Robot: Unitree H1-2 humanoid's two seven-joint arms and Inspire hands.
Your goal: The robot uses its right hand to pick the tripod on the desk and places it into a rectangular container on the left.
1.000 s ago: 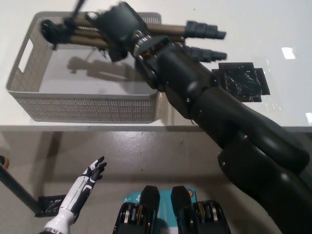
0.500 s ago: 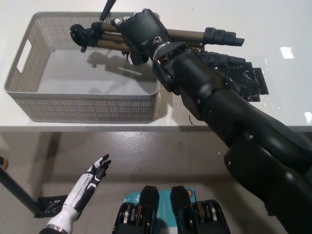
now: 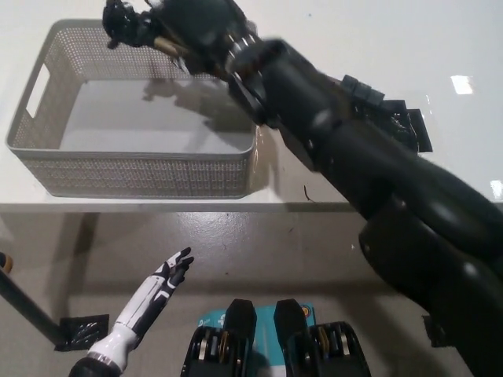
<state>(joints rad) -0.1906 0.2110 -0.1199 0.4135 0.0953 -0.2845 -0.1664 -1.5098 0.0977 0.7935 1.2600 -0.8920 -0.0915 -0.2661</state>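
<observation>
A lab or test space, by its looks; a plain white desk (image 3: 393, 47) over bare grey concrete floor (image 3: 259, 243); black tape patches (image 3: 413, 129) mark the desktop.

No readable text

Nothing legible shows on the container (image 3: 141, 177), the desk (image 3: 354, 47) or the teal patch (image 3: 267, 314) at the frame's bottom middle.

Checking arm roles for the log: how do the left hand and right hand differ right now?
The right hand is black; the left hand is white. The right hand is up over the basket, shut on the tripod; the left hand hangs low off the desk, open, holding nothing. Both are in view.
</observation>
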